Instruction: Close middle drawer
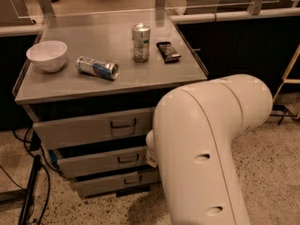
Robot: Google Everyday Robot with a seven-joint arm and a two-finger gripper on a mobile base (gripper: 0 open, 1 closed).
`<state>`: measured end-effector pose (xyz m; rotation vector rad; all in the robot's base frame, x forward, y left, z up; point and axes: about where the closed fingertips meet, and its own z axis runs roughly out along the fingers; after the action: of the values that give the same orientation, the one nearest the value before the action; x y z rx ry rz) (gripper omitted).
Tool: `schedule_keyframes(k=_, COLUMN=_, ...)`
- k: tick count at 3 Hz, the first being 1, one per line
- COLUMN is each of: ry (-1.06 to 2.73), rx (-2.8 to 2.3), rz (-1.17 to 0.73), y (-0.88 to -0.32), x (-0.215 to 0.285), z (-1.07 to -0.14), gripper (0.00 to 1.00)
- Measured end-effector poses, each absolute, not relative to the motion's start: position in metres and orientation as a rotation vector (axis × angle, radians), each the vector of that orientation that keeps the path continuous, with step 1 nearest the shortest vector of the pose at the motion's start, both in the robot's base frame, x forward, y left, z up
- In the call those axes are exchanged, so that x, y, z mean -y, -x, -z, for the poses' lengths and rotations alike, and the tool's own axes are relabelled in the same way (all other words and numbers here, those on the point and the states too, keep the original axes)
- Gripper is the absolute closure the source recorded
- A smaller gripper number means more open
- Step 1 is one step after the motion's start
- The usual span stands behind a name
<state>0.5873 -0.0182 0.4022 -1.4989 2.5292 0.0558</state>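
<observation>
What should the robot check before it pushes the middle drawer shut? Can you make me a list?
1. Middle drawer needs closing: no, it is already shut, flush with the other drawers.
2. Gripper at the correct drawer: ok, it sits by the right end of the middle drawer's front, mostly hidden behind the arm.
3. Gripper touching the front: cannot tell.
4. Nothing poking up inside the drawer: cannot tell, the drawer is shut.
5. Lying can safe from rolling off the top: ok, it lies back from the front edge.
</observation>
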Motion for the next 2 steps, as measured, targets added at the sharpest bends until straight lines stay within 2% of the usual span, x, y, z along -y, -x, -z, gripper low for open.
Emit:
schedule_keyframes(k=1, ry=1.497, rx=-2.531, rz=-0.053, y=-0.5886, x=0.0183, z=-0.4016, gripper=0.84)
schedule_keyframes(k=2, ry=1.497, rx=-2.531, rz=-0.053, y=-0.5886, x=0.0183, z=-0.4016, gripper=0.60)
